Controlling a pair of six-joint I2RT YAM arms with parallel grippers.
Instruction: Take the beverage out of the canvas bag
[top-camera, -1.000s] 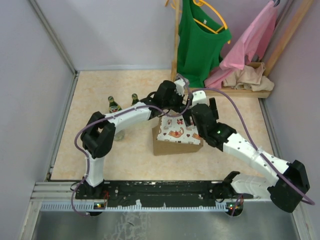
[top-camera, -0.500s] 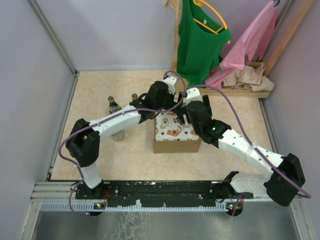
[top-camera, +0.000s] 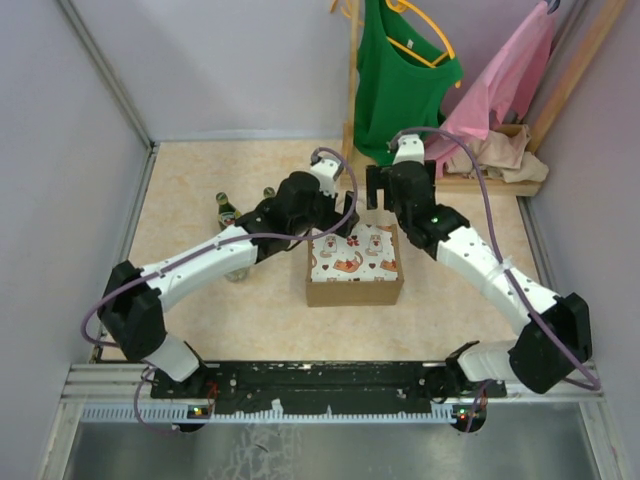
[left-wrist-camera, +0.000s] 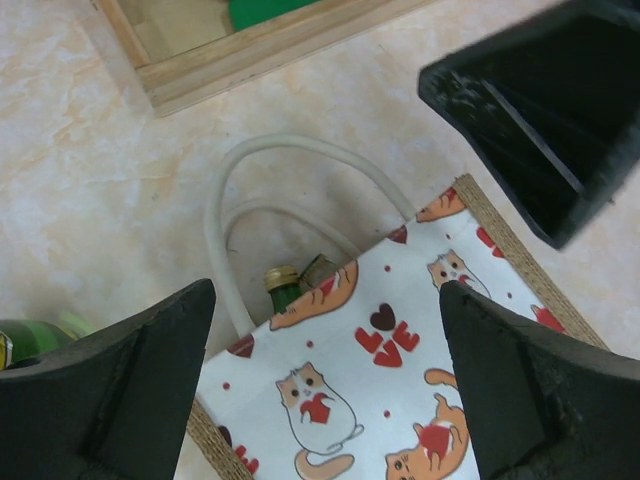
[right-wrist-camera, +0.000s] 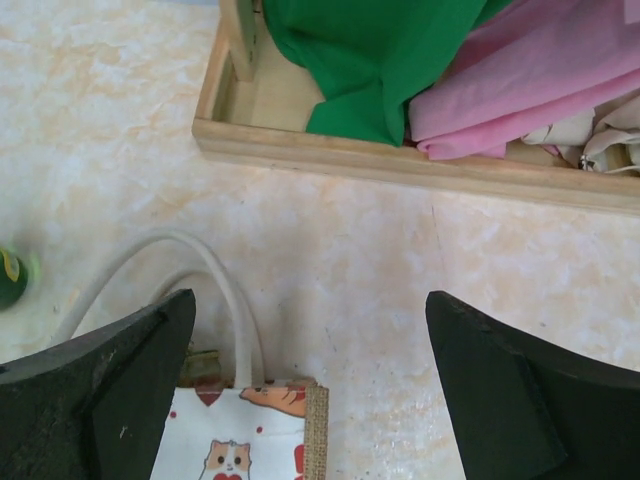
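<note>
The canvas bag (top-camera: 355, 268) lies on its side, its white cat-printed panel (left-wrist-camera: 400, 370) facing up and its white loop handles (left-wrist-camera: 262, 180) spread on the floor behind it. A beverage, a green bottle with a gold cap (left-wrist-camera: 283, 284), pokes from the bag's mouth next to a second cap (left-wrist-camera: 320, 268). My left gripper (top-camera: 345, 215) (left-wrist-camera: 325, 300) hangs open above the mouth end, holding nothing. Just past the bag's far right corner (right-wrist-camera: 315, 420), my right gripper (top-camera: 378, 195) (right-wrist-camera: 308, 310) is open and empty over bare floor.
Two green bottles (top-camera: 229, 210) (top-camera: 268, 195) stand left of the bag. A wooden rack base (right-wrist-camera: 400, 160) with green (top-camera: 400, 80) and pink (top-camera: 500, 85) clothes is close behind the grippers. Walls enclose the floor on the left and at the back.
The right arm has swung toward the far side, off the top of the bag. The bag, tilted a second ago, now lies flat with its printed panel uncovered.
</note>
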